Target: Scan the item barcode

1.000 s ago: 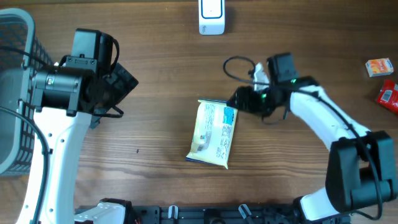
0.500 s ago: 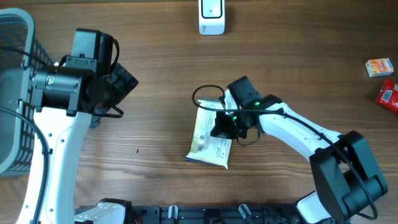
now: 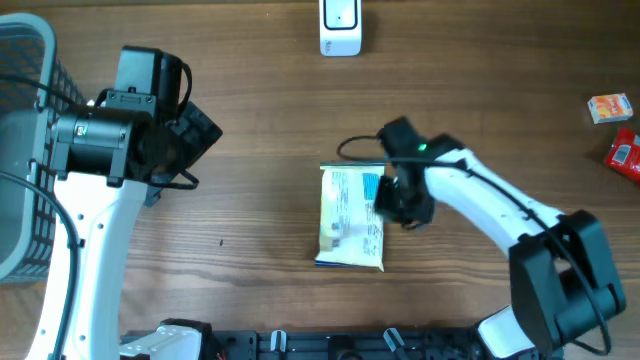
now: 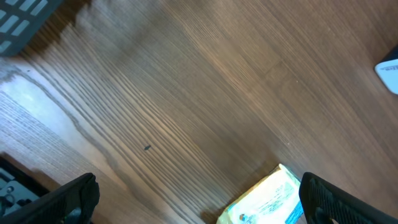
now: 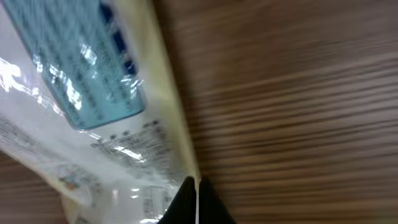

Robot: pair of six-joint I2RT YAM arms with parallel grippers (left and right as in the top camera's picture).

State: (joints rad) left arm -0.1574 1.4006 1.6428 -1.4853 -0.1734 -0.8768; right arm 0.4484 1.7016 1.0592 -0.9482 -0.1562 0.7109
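The item is a pale yellow-and-white packet [image 3: 348, 218] with a blue label, lying flat at the table's middle. My right gripper [image 3: 388, 205] is at its right edge. In the right wrist view the packet [image 5: 81, 106] fills the left side, and the right gripper [image 5: 198, 194] is shut on the packet's thin edge seam. A white scanner [image 3: 340, 26] stands at the far edge. My left gripper [image 3: 196, 140] hangs open above the table's left; between its fingers [image 4: 69, 199] the left wrist view shows bare wood and a corner of the packet [image 4: 267, 202].
A grey wire basket [image 3: 20, 150] takes up the left edge. A small orange box [image 3: 609, 107] and a red box [image 3: 626, 153] lie at the far right. The scanner's corner [image 4: 388, 68] shows at the right of the left wrist view.
My right gripper came down from beside the packet's top corner, shut on its right edge, and the packet has swung from tilted to nearly upright, shifting slightly right. The left arm stayed still.
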